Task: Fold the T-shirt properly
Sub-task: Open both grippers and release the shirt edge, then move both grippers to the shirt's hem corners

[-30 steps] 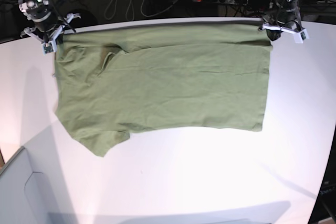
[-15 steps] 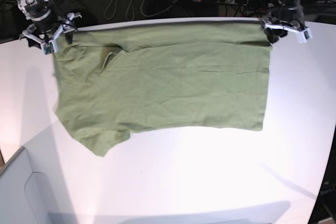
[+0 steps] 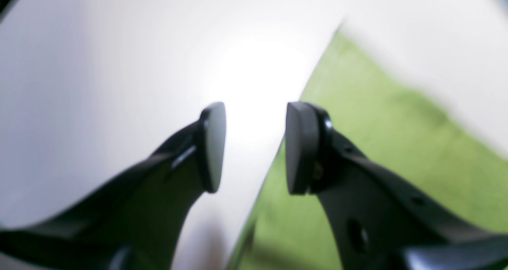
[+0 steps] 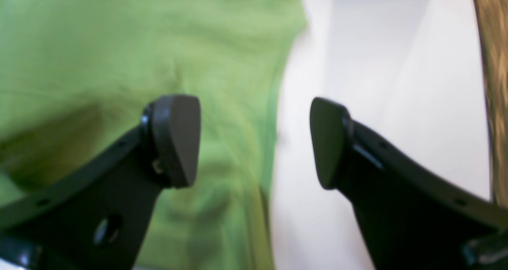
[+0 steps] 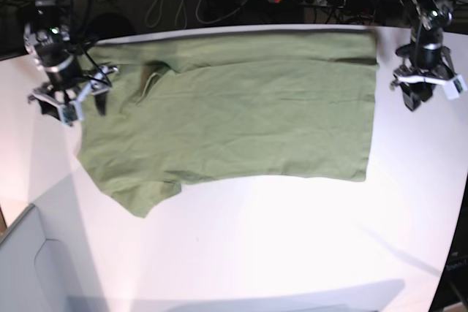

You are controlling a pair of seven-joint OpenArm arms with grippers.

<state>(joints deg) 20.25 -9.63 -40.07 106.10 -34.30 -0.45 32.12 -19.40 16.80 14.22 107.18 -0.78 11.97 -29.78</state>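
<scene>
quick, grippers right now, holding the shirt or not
Left gripper: open, holding nothing, beside the T-shirt edge.
Right gripper: open, empty, over the shirt edge.

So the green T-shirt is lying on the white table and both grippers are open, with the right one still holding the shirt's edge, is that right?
Not quite. The right gripper holds nothing: in the right wrist view its fingers stand apart above the T-shirt, its edge below the gap. The rest stands: the shirt lies on the white table and the left gripper is open too.

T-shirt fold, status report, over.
Left pincer and right pincer open, empty. T-shirt flat on table, folded once. Nothing in the way.
</scene>
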